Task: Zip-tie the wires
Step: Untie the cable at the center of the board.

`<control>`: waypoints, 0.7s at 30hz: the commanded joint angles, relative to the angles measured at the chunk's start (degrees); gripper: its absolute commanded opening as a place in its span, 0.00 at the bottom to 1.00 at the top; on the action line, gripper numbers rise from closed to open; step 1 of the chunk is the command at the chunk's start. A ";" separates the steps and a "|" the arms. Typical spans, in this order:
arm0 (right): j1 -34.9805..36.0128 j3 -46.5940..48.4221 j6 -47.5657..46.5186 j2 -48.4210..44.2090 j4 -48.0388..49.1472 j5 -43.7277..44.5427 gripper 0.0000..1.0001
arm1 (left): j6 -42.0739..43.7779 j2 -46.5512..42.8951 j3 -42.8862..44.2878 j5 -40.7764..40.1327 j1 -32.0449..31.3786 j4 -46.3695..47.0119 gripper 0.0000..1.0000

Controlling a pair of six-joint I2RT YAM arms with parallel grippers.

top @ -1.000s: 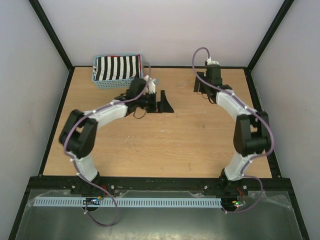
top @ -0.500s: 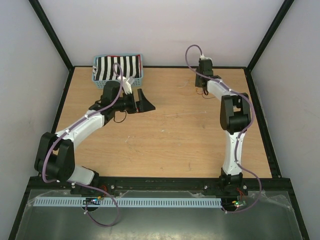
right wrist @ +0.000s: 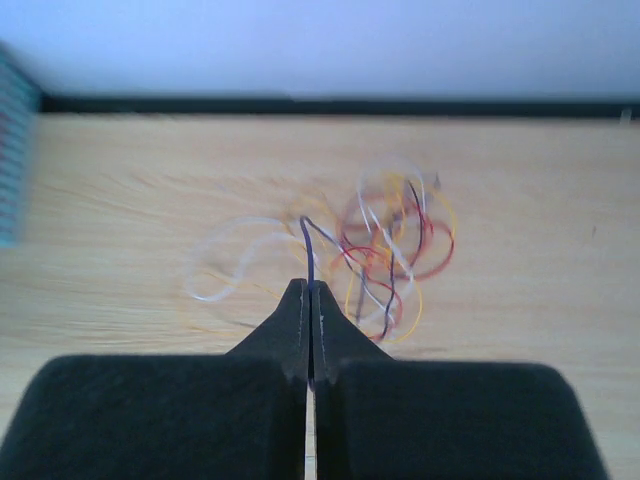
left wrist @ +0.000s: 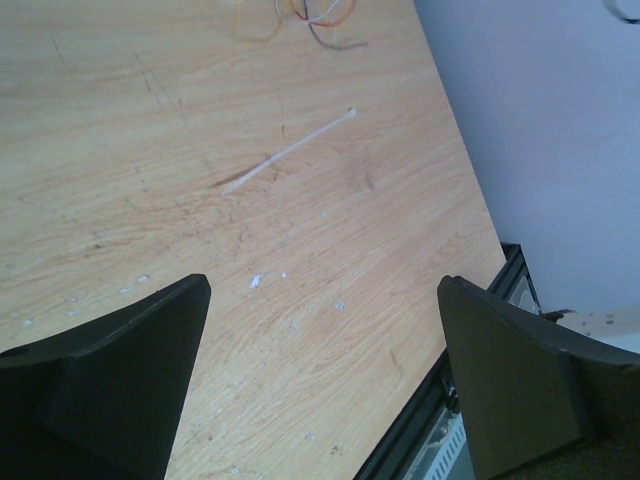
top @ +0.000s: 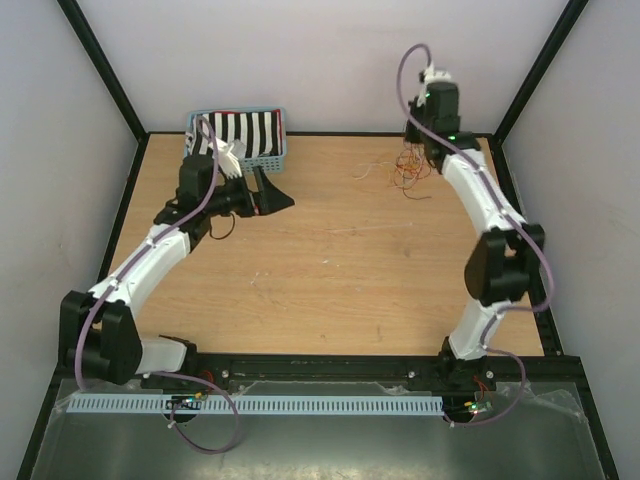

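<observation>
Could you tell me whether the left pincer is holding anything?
No, the left pincer is open, its fingers wide apart with only table showing between them.

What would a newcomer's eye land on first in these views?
The colourful tangle of wires at the far right of the table, with the right claw shut on one dark strand of it. Next, the black-and-white striped cloth in the blue basket at the far left, and the left claw gaping wide open over the wood just in front of it.
</observation>
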 commanded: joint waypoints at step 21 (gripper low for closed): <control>0.48 12.30 10.27 -26.71 0.90 -33.37 0.00 | 12.78 6.99 16.75 -2.50 -5.61 7.77 0.99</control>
